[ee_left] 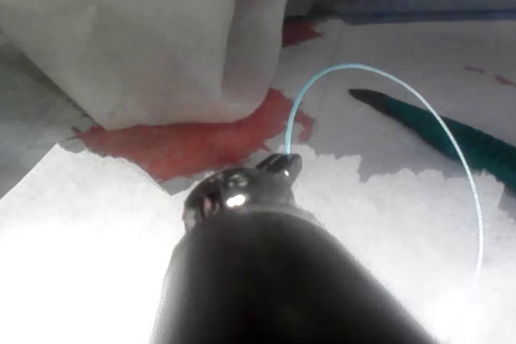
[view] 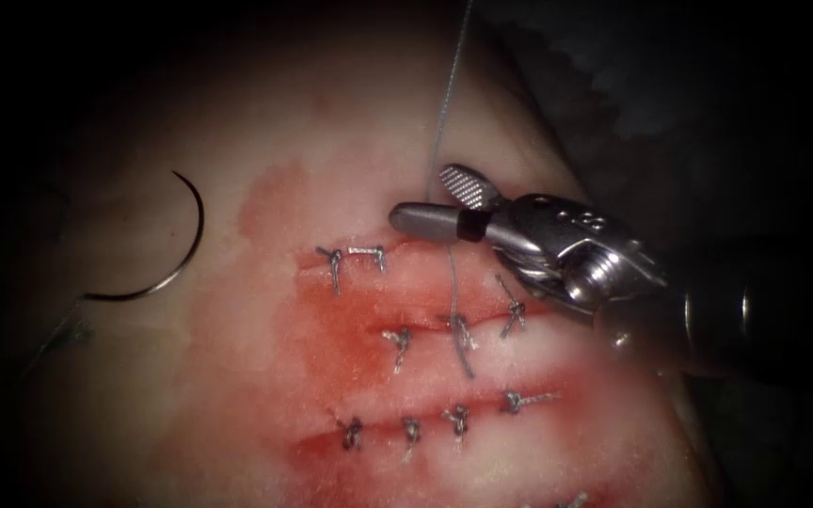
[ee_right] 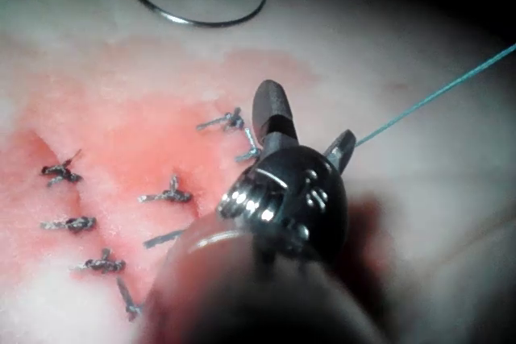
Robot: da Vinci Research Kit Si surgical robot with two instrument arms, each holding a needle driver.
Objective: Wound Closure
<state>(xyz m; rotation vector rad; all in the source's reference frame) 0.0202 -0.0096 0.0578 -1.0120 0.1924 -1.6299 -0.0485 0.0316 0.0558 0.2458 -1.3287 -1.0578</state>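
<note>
No writing reads. The right tool (view: 444,199) reaches in from the right, jaws parted astride the taut thread (view: 448,99), gripping nothing. The left tool (ee_left: 278,168) is clenched on thread. The needle (view: 177,246) lies free on the tissue (view: 237,395), left of the stitched cuts.

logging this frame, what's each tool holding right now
Left tool: shut on the thread.
Right tool: open, holding nothing, with the thread between its jaws.
Needle: lies free on the tissue, left of the cuts.
</note>
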